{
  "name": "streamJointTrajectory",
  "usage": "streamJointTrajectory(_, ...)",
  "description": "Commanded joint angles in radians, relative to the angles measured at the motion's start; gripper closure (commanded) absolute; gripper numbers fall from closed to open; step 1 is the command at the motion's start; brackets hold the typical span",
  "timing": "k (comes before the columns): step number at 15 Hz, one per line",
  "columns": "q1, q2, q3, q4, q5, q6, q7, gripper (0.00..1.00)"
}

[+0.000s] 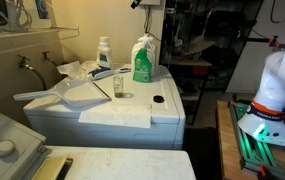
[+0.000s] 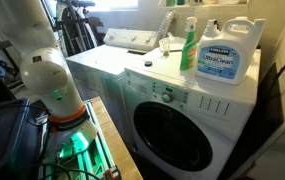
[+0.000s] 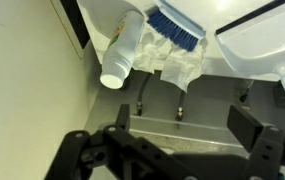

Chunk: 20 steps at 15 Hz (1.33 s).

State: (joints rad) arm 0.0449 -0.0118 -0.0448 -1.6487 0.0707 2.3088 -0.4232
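Above the gripper point(image 3: 187, 140), a white bottle point(image 3: 122, 55) (labelled, tilted).

The gripper point(image 3: 167, 150) stands spread wide — the white arm point(image 1: 278, 75) rises upright.

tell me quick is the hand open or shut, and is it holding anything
Hand: open in the wrist view, jaws wide apart, nothing between them; the blue-bristled brush lies beyond it, not touched.
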Motion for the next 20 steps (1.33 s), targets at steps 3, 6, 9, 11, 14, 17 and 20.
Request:
streamJointTrajectory(3,-0.033,-0.056,0.009,-0.064,-0.177,-0.224,0.023,0.00)
streamJointTrajectory(6,-0.029,-0.017,0.013,-0.006,-0.120,-0.189,0.001,0.00)
streamJointTrajectory(9,-0.020,-0.016,0.029,0.005,-0.182,-0.266,0.008,0.00)
streamJointTrajectory(11,-0.009,-0.005,0.045,0.008,-0.153,-0.295,0.009,0.00)
streamJointTrajectory(14,-0.001,0.021,0.064,0.005,-0.019,-0.297,-0.010,0.00)
streamJointTrajectory(17,-0.011,0.040,0.066,-0.033,-0.087,-0.319,0.123,0.00)
streamJointTrajectory(20,-0.010,0.049,0.064,-0.066,-0.214,-0.381,0.218,0.00)
